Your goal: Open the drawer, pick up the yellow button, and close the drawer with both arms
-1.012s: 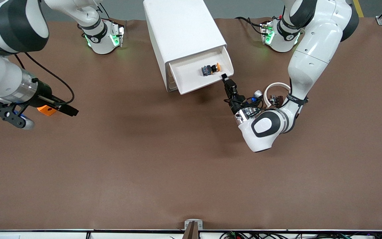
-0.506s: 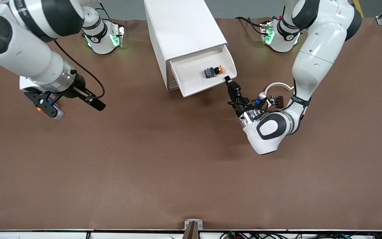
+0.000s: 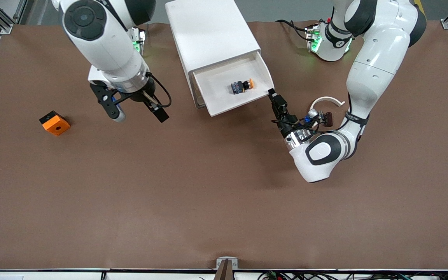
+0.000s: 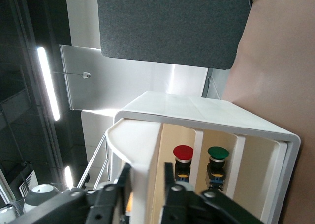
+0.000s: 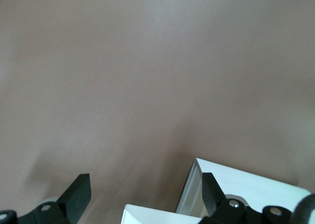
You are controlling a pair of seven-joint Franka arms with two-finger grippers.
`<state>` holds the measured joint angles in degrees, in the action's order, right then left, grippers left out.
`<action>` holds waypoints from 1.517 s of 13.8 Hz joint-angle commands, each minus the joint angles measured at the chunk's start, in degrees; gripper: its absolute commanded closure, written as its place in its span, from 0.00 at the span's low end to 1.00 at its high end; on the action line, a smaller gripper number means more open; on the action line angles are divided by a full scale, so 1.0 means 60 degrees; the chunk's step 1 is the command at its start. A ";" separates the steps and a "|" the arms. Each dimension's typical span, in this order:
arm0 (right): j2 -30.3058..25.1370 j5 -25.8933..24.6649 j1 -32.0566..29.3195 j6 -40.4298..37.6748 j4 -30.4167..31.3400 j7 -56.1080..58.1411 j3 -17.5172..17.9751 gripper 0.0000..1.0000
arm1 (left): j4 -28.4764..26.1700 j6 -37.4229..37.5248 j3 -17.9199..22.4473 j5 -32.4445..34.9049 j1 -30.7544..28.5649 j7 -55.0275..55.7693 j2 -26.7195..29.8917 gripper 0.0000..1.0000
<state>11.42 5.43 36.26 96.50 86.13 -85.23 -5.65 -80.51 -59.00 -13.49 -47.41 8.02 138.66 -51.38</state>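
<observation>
The white cabinet point(image 3: 212, 35) stands at the table's back middle with its top drawer point(image 3: 261, 72) pulled out. The button point(image 3: 241, 86), orange cap and black-and-blue body, lies on the drawer floor. My left gripper point(image 3: 272, 93) is at the drawer's front corner toward the left arm's end. In the left wrist view my left gripper point(image 4: 146, 184) straddles the drawer's lip point(image 4: 142, 150), open, with a gap at one finger point(image 4: 169, 179). My right gripper point(image 3: 138, 111) hangs open and holds nothing, over the table beside the cabinet. The right wrist view shows my right gripper point(image 5: 145, 192) wide apart, the cabinet's corner point(image 5: 246, 194) close by.
An orange cube point(image 3: 55, 123) with a black side lies toward the right arm's end. A white ring point(image 3: 327, 101) and small black clips point(image 3: 327, 116) lie by the left arm's wrist. Lower drawers hold a red-capped point(image 4: 183, 152) and a green-capped point(image 4: 217, 152) push button.
The right arm swung from its end of the table toward the cabinet, uncovering the orange cube. My left gripper's fingers loosened on the drawer lip; the drawer came out slightly.
</observation>
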 commanded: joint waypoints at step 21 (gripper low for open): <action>0.1905 0.0092 0.3493 0.1320 -0.0117 -0.7577 -0.0098 0.00 | 0.0528 -0.0155 -0.0124 0.3929 -0.0033 -0.6377 0.0975 0.00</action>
<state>22.11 5.46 56.80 104.43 86.21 -129.46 -5.62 -76.59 -57.67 -13.54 -27.65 7.45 106.49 -47.85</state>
